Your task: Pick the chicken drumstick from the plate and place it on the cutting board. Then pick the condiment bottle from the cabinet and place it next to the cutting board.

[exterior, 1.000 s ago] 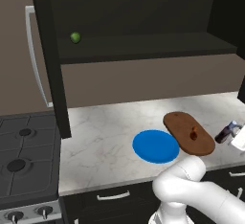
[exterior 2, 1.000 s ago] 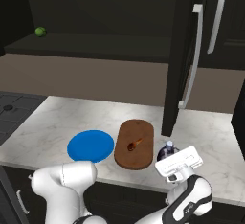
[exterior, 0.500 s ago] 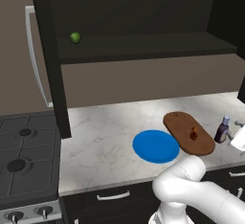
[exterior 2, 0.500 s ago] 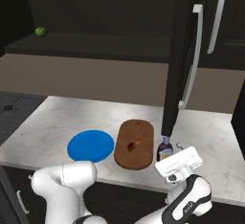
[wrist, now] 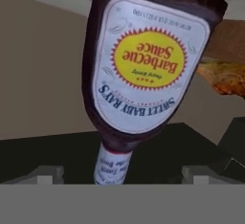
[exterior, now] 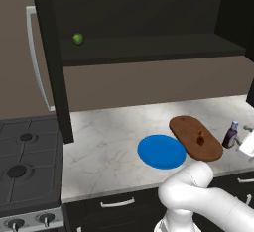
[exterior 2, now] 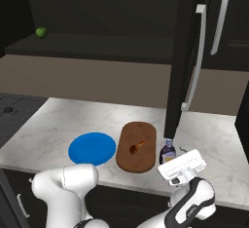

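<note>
The small dark purplish-brown sauce bottle (exterior 2: 168,151), tilted in the grip before, now stands upright on the marble counter just right of the cutting board; the gripper's (wrist: 122,173) jaws have spread off it.

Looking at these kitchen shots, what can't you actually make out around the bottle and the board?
- Condiment bottle: its base, hidden by the gripper's white body in the right base view.
- Gripper: cut off by the right edge in the left base view.
- Chicken drumstick on the cutting board: too small for detail.
- Bottle's cap: cropped by the bottom band in the hand view.
</note>
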